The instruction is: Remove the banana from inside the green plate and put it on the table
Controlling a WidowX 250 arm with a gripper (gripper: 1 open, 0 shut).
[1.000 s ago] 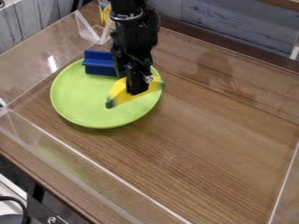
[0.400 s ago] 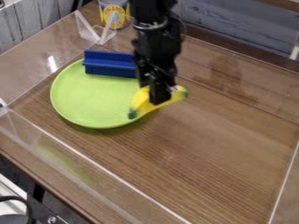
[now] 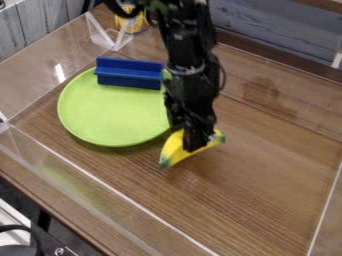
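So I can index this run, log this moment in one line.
banana: in jaws | position: right of green plate in view, over table | release: not yet

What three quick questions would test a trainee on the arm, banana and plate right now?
1. True or false: the banana lies in the middle of the green plate.
2. Fill in: the block at the plate's far edge is ____.
3. Multiple choice: what has hold of the banana?
A) a human hand
B) the robot's jaws
C) nothing

Key: 1 false; 2 blue; 3 B.
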